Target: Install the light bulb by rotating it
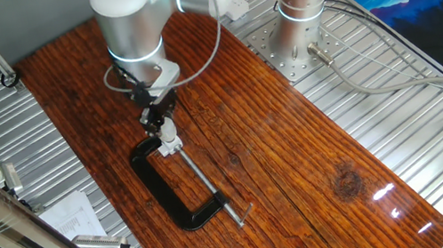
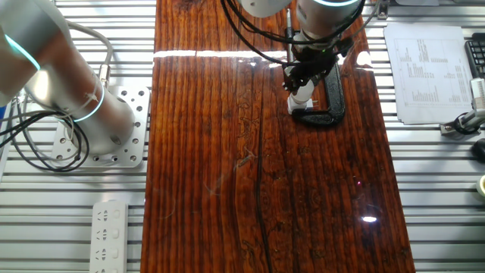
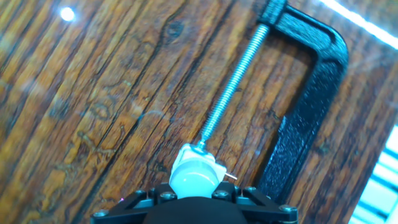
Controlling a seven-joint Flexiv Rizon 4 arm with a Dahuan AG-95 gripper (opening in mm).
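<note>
One light bulb [image 3: 194, 176], one black C-clamp [image 1: 167, 190], one white socket block [image 3: 196, 163] and one gripper [image 1: 161, 119] show on the wooden tabletop [image 1: 299, 156]; off the wood there are also one printed sheet [image 2: 424, 72] and one white power strip [image 2: 112, 233] (both lie on the metal frame).

The light bulb is a small, pale, frosted dome, glossy on top. In the hand view it sits low in the picture, directly under the black fingers [image 3: 255, 198], seated on the socket block; its base is hidden from sight. The socket block touches the tip of the clamp's long threaded screw [image 3: 230, 87], inside the clamp's open mouth.

In the other fixed view the bulb [image 2: 301, 95] and clamp [image 2: 327, 97] lie near the table's right edge, towards the far right corner, with the gripper [image 2: 303, 76] straight above them.

The claw reaches down onto the bulb from above, yet whether its fingers are pressed against the glass or stand slightly apart from it I cannot tell: the hand's own body covers the contact in every view.
</note>
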